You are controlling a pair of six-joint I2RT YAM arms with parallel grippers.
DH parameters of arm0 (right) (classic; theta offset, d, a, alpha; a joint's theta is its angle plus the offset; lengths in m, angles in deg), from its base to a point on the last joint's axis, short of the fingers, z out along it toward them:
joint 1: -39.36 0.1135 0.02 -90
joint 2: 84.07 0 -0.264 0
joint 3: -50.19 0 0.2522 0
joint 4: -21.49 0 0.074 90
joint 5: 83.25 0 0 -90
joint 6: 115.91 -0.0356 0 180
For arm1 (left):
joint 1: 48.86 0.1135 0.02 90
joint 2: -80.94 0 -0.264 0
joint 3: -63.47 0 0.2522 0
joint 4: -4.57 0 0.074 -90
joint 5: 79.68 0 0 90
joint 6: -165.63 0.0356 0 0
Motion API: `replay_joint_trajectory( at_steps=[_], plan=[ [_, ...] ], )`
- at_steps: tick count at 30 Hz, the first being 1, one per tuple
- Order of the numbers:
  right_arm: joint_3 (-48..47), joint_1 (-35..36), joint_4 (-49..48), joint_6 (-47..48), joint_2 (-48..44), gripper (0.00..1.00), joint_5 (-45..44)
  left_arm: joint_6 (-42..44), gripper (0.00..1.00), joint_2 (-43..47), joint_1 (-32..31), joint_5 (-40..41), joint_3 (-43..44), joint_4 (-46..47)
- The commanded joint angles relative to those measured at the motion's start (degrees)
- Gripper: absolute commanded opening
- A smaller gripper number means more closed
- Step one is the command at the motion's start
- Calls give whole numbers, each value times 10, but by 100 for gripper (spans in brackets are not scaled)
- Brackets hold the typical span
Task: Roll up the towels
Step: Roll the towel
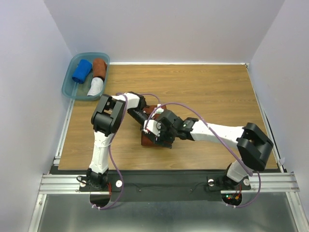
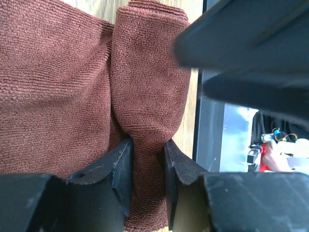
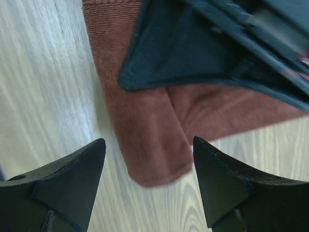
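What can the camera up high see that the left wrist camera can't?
Only the top view shows the blue tub at the table's far left corner, holding rolled towels, plus both whole arms. Only the left wrist view shows the left gripper pinching the rolled part of the rust-brown towel between its fingers. Both show that brown towel lying on the wooden table.

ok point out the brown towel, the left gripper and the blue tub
brown towel (image 2: 149, 87), left wrist view, on the rolled fold
left gripper (image 2: 147, 166), left wrist view, midway between its fingertips, pinching the fold
blue tub (image 1: 67, 84), top view, on its left rim
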Motion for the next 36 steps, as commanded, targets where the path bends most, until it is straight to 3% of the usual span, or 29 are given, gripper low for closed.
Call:
replay_joint_trajectory(
  at_steps=[1, 4, 7, 8, 9, 11, 13, 18, 23, 24, 29, 34, 36],
  plan=[
    [5, 14, -82, 31, 19, 78, -31, 42, 20, -38, 6, 127, -3, 33],
    [13, 17, -88, 38, 37, 73, -23, 41, 20, -38, 11, 126, 2, 33],
    [22, 16, -88, 40, 51, 61, -14, 44, 21, -35, 16, 124, 6, 29],
    [25, 17, -88, 42, 55, 53, -12, 44, 21, -34, 18, 123, 7, 28],
    [32, 16, -87, 45, 59, 38, -9, 46, 22, -31, 19, 124, 9, 24],
    [38, 17, -85, 43, 61, 24, 5, 48, 25, -24, 22, 122, 8, 23],
    [38, 15, -64, 40, 60, 1, 33, 53, 32, -4, 26, 122, 4, 23],
    [14, 7, 10, 15, 76, 1, 101, 74, 52, 75, 40, 141, -17, 22],
    [-1, -15, 61, -21, 86, 1, 170, 83, 58, 117, 101, 155, -1, 16],
    [-9, -18, 69, -31, 92, 1, 178, 87, 64, 126, 127, 153, 3, 12],
    [-58, -34, 122, -59, 123, 1, 236, 91, 65, 172, 211, 131, -2, 21],
    [-151, -48, 200, -88, 194, 1, 318, 45, 65, 314, 279, 120, -82, 140],
    [-178, -56, 221, -94, 218, 1, 338, 27, 66, 374, 279, 147, -153, 211]
  ],
)
